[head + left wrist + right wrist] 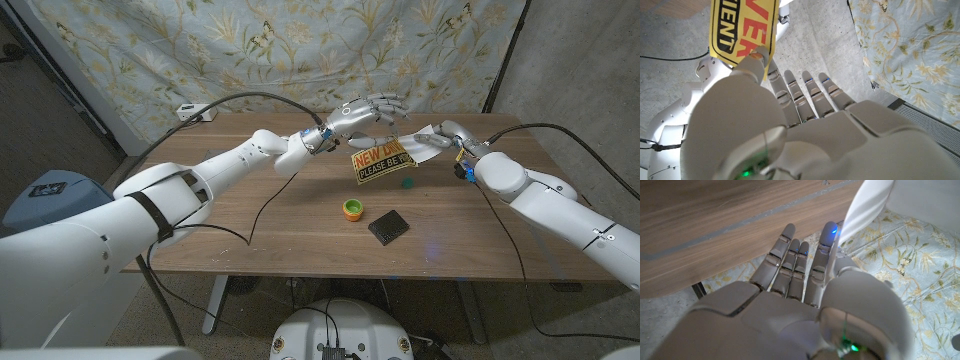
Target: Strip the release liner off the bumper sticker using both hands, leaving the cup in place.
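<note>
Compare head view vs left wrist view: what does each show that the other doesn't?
Head view: the wooden table, the orange-and-green cup, a black square pad, a small green piece, and the right robot hand pinching the white release liner.
Left wrist view: a green light on the hand.
Both: the left robot hand pinching the yellow bumper sticker.

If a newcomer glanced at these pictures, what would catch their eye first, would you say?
Most likely the yellow bumper sticker, held up above the far middle of the wooden table between the left hand and the right hand, which pinches the white release liner. Next, the small orange-and-green cup beside a black square pad nearer the front.
</note>
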Action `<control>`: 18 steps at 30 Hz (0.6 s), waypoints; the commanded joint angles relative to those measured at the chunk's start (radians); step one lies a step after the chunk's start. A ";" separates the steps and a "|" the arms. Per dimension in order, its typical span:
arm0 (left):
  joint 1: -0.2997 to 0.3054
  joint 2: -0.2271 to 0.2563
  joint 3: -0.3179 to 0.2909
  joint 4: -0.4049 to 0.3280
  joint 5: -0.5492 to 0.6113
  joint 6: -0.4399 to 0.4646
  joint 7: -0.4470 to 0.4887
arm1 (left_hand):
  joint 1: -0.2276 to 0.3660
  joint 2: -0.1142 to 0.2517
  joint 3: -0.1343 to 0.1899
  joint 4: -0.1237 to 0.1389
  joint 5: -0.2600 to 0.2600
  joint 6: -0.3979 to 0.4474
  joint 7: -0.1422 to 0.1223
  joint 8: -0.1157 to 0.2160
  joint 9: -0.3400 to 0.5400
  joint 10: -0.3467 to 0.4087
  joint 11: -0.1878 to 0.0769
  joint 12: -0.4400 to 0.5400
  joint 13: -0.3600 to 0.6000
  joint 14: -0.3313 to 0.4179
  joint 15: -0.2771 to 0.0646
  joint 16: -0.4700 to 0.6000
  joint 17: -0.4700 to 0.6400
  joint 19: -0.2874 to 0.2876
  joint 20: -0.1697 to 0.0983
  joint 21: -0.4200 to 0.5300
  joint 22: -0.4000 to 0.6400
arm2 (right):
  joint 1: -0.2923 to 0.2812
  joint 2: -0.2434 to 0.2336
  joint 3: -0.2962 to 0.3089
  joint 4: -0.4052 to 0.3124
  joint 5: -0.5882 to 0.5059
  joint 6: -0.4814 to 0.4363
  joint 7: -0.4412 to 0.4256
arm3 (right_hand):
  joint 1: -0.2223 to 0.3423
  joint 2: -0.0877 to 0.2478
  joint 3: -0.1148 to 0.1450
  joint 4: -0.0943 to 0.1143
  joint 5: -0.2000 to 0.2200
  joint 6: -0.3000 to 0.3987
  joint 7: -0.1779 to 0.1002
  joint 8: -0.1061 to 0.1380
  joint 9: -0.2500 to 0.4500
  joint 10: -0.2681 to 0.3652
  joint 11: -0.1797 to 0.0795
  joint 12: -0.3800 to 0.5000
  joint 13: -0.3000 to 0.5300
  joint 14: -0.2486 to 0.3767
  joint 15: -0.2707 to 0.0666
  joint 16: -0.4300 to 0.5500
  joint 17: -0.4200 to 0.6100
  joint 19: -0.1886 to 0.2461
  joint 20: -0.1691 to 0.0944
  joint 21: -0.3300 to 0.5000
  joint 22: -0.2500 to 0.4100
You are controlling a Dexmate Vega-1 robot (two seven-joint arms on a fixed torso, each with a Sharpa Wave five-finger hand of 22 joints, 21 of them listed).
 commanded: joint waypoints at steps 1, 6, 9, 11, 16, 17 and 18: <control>0.010 0.018 0.009 -0.029 -0.022 0.009 0.000 | -0.003 0.006 0.006 -0.002 0.000 0.011 0.002 0.083 0.028 0.000 -0.001 0.000 0.003 -0.011 -0.016 0.001 0.000 0.000 0.001 -0.007 0.003 | 0.007 -0.003 0.001 0.005 -0.008 -0.013 -0.005 | 0.012 0.002 -0.001 0.003 0.005 -0.007 0.003 0.005 0.002 0.010 0.001 -0.005 0.006 0.008 -0.018 -0.003 0.002 0.008 -0.002 0.000 0.004; 0.016 0.033 0.017 -0.055 -0.036 0.020 0.000 | -0.003 0.006 0.005 -0.002 -0.001 0.010 0.001 0.084 0.029 0.002 -0.001 0.000 0.003 -0.010 -0.016 0.001 0.001 -0.001 0.002 -0.007 0.003 | 0.010 -0.004 0.000 0.002 -0.011 -0.020 -0.006 | 0.014 0.002 -0.002 0.003 0.006 -0.008 0.004 0.006 0.001 0.011 0.002 -0.006 0.008 0.010 -0.017 -0.003 0.003 0.008 -0.002 0.000 0.004; 0.017 0.042 0.027 -0.067 -0.050 0.027 0.000 | -0.004 0.006 0.006 -0.002 -0.001 0.010 0.000 0.085 0.029 0.002 -0.001 0.000 0.003 -0.009 -0.016 0.002 0.001 -0.001 0.002 -0.007 0.003 | 0.010 -0.006 -0.001 0.002 -0.014 -0.018 -0.005 | 0.014 0.003 -0.002 0.004 0.006 -0.007 0.003 0.007 0.000 0.012 0.002 -0.007 0.008 0.010 -0.019 -0.004 0.003 0.008 -0.002 -0.001 0.004; 0.018 0.048 0.033 -0.074 -0.059 0.030 0.000 | -0.004 0.006 0.006 -0.002 -0.001 0.010 0.001 0.085 0.029 0.002 -0.001 -0.001 0.003 -0.010 -0.016 0.002 0.001 -0.001 0.002 -0.007 0.003 | 0.010 -0.006 -0.001 0.000 -0.015 -0.020 -0.005 | 0.014 0.003 -0.002 0.004 0.006 -0.009 0.003 0.007 0.000 0.011 0.000 -0.008 0.009 0.010 -0.018 -0.005 0.003 0.007 -0.002 -0.001 0.004; 0.017 0.059 0.048 -0.087 -0.077 0.038 0.000 | -0.004 0.004 0.007 -0.003 -0.001 0.010 0.002 0.086 0.029 0.002 -0.001 -0.001 0.004 -0.009 -0.016 0.001 0.000 -0.002 0.002 -0.007 0.003 | 0.011 -0.006 -0.001 -0.001 -0.018 -0.030 -0.009 | 0.013 0.003 -0.003 0.005 0.006 -0.009 0.004 0.008 0.000 0.011 0.000 -0.009 0.010 0.009 -0.020 -0.006 0.003 0.008 -0.003 -0.001 0.004; 0.016 0.061 0.050 -0.089 -0.081 0.038 0.000 | -0.005 0.004 0.007 -0.003 -0.001 0.010 0.002 0.086 0.028 0.002 -0.001 -0.001 0.004 -0.009 -0.016 0.001 0.000 -0.002 0.001 -0.007 0.003 | 0.011 -0.007 -0.001 0.000 -0.019 -0.028 -0.010 | 0.014 0.002 -0.003 0.005 0.006 -0.009 0.004 0.008 -0.001 0.012 0.000 -0.009 0.010 0.011 -0.021 -0.006 0.003 0.008 -0.002 -0.001 0.004; 0.016 0.062 0.053 -0.090 -0.084 0.039 0.000 | -0.005 0.004 0.008 -0.003 -0.001 0.010 0.000 0.086 0.027 0.002 -0.001 -0.001 0.004 -0.009 -0.016 0.001 0.000 -0.002 0.002 -0.007 0.003 | 0.011 -0.009 0.000 0.002 -0.020 -0.023 -0.008 | 0.013 0.002 -0.004 0.006 0.006 -0.009 0.004 0.008 -0.001 0.013 0.000 -0.009 0.011 0.011 -0.021 -0.007 0.003 0.008 -0.002 -0.001 0.004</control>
